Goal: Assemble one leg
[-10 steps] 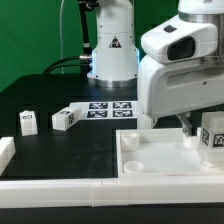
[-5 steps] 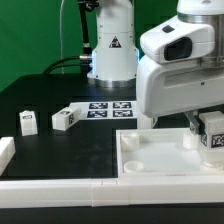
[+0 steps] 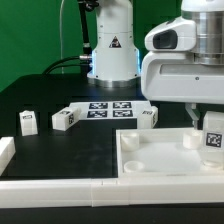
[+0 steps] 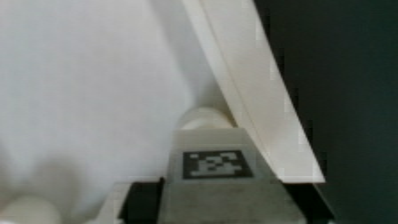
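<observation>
My gripper (image 3: 207, 126) is shut on a leg (image 3: 213, 134), a small white block with a black-and-white tag, held upright at the near right corner of the large white tray-like piece (image 3: 160, 170). In the wrist view the leg (image 4: 217, 150) sits between my dark fingers (image 4: 153, 203), over the tray's floor next to its raised rim (image 4: 240, 70). My gripper (image 4: 217, 208) clamps it from both sides. Three more legs lie on the black table: one at the exterior view's left (image 3: 27, 122), one beside it (image 3: 66, 119), and one near the tray's far edge (image 3: 147, 117).
The marker board (image 3: 110, 106) lies on the table in front of the arm's base (image 3: 111, 50). A white rail (image 3: 60, 186) runs along the front edge, with a short white piece (image 3: 5, 150) at the exterior view's left.
The arm's white body has shifted up and toward the exterior view's right, uncovering the leg near the tray's far edge. The held leg has stayed at the tray's near right corner.
</observation>
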Controlling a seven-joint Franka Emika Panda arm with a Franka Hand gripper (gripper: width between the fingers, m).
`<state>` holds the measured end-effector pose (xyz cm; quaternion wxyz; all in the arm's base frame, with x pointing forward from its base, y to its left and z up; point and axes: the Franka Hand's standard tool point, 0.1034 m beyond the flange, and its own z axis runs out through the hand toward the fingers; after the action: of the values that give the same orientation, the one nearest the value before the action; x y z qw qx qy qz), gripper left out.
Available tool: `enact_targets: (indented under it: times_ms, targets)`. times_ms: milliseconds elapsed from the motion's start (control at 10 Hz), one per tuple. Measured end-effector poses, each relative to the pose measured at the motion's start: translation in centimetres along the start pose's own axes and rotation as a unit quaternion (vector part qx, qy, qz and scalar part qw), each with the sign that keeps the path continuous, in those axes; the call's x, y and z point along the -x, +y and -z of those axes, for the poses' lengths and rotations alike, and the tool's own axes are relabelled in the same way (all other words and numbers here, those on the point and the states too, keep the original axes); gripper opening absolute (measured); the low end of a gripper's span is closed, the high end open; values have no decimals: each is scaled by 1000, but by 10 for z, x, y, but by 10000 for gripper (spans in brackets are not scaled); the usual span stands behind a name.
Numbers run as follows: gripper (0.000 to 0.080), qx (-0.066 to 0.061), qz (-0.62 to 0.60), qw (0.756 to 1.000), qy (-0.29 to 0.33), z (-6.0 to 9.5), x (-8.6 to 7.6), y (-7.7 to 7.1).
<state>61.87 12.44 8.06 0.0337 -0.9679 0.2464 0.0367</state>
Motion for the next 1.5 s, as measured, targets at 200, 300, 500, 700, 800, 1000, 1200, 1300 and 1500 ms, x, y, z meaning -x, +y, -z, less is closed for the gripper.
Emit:
enact_targets:
  times_ms: [200,300,500,700,800,1000,1200,1300,1500]
  targets:
    - [294,-4,-128,992,13,-1,0,-3]
    - [294,-5,-205,979,17,-2,1,-6]
    - [294,-5,-283,959,19,-2,4,-9]
    - [294,-6,-263,965,18,-2,4,-9]
    - [482,-6,-264,964,18,-2,4,-10]
    - [593,-2,-162,987,19,-3,1,-7]
    - [646,8,-11,1000,23,-4,0,-5]
    - [646,17,69,997,26,-4,1,-6]
    - [649,42,214,975,36,-2,1,-10]
